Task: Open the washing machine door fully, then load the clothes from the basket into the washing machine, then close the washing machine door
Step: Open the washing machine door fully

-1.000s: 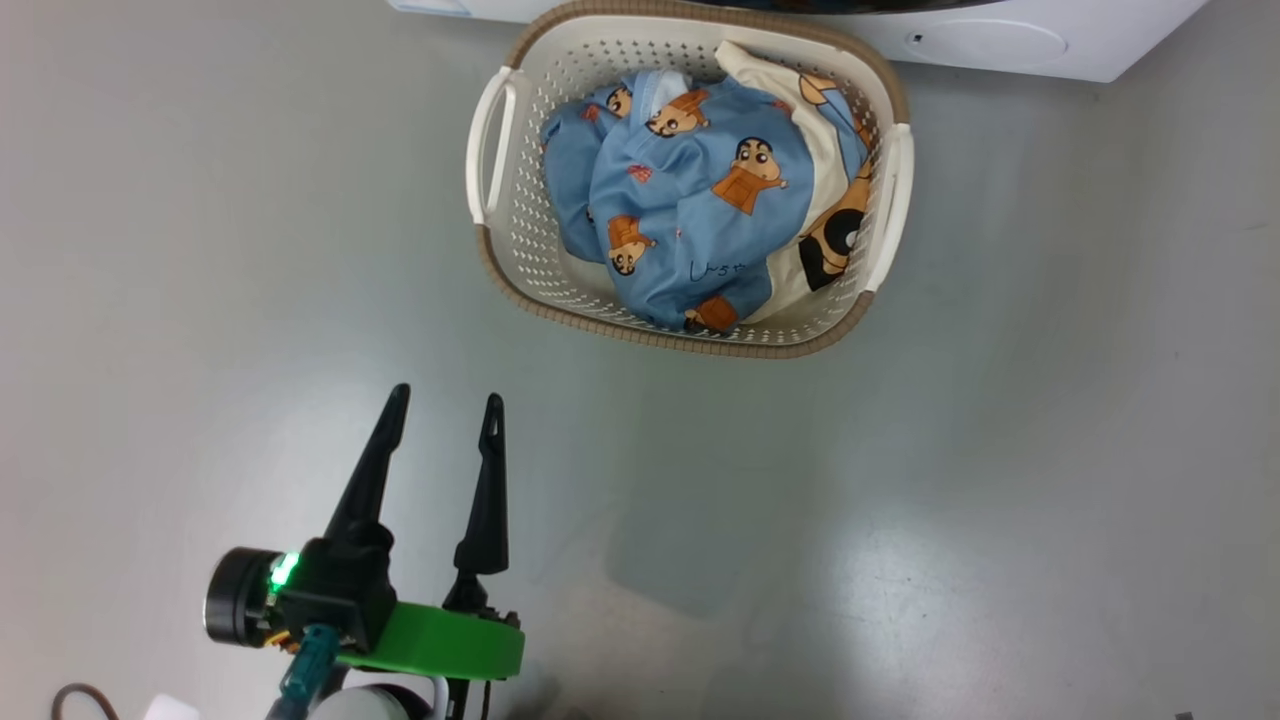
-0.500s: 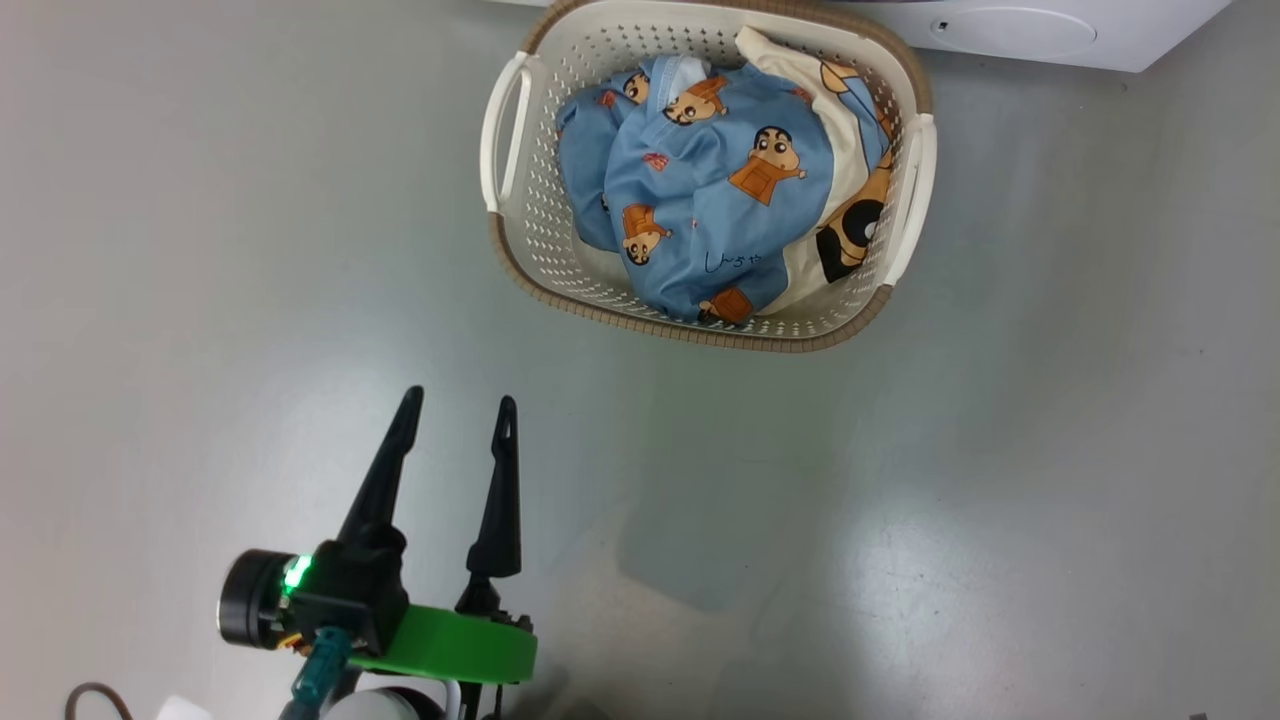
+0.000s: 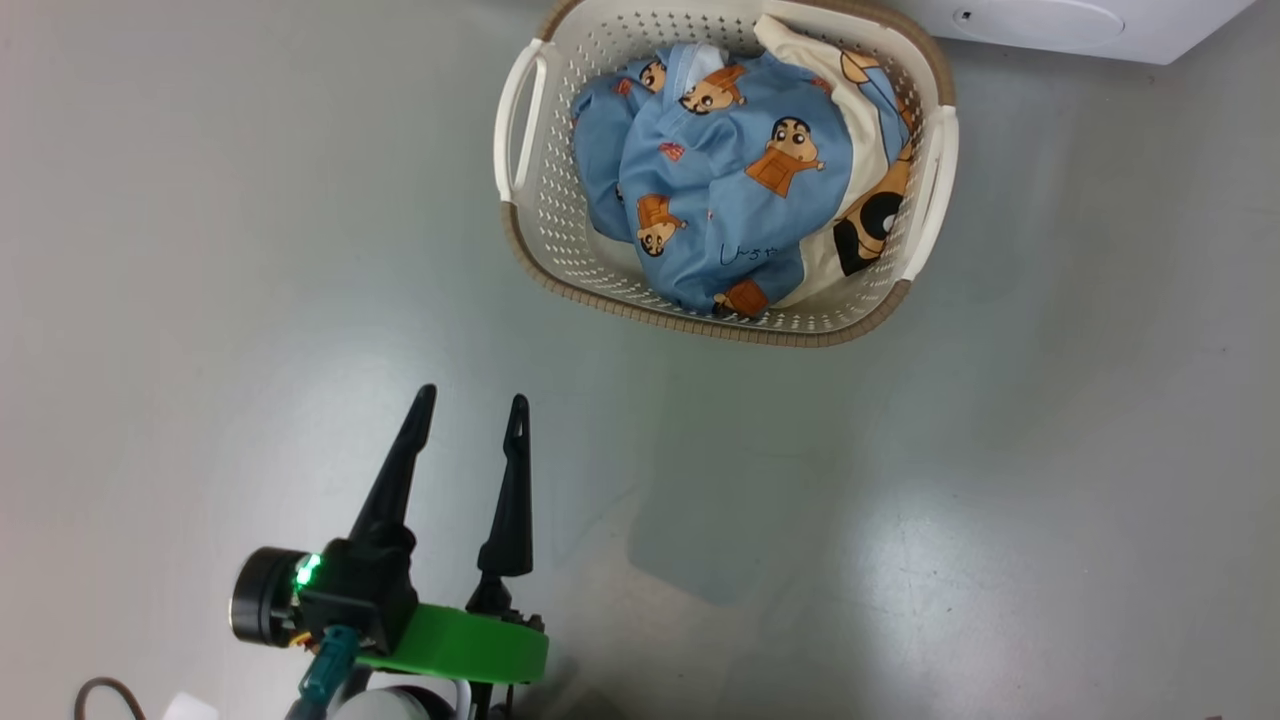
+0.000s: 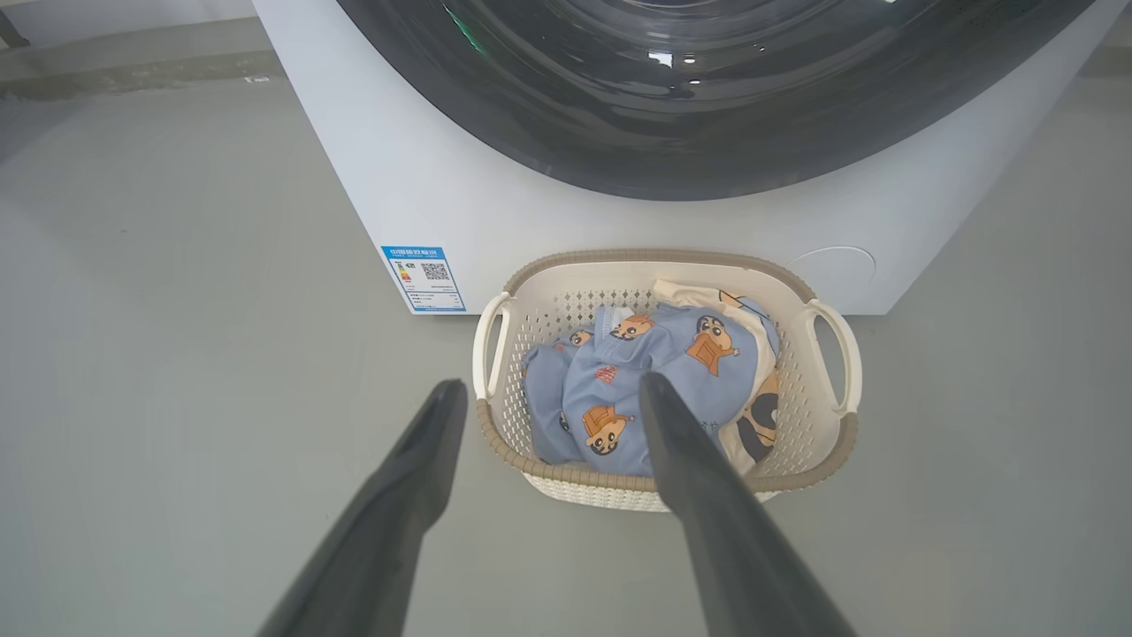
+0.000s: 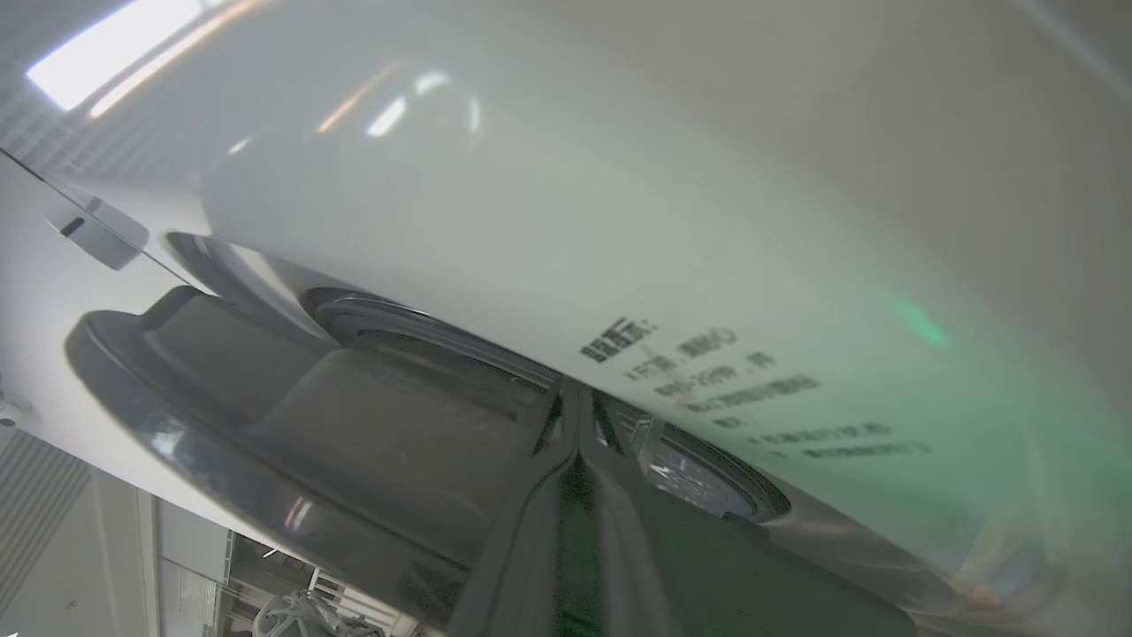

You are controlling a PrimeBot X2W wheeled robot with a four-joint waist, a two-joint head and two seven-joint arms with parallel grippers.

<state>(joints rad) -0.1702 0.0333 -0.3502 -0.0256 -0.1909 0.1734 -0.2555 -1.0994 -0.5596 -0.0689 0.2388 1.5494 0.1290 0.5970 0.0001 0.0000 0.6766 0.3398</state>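
The cream basket (image 3: 720, 330) with a brown rim stands on the floor at the top of the head view, holding the blue cartoon-print clothes (image 3: 730, 190) and a cream piece. My left gripper (image 3: 474, 395) hovers open and empty, short of the basket and to its left. In the left wrist view the basket (image 4: 654, 258) and the clothes (image 4: 654, 380) sit right before the white washing machine (image 4: 424, 177), under its black washing machine door (image 4: 707, 106). My right gripper (image 5: 577, 394) is shut, its tips at the seam beside the door's dark ring (image 5: 265, 398).
A blue label sticker (image 4: 424, 277) marks the machine's lower left front. The machine's lower corner (image 3: 1050, 20) shows at the top right of the head view. Grey floor (image 3: 900, 500) spreads around the basket. A dark cable loop (image 3: 100, 695) lies at the bottom left.
The whole head view has slid a little to the right, so the camera moved. The basket and clothes lie as before, and the left gripper stays open.
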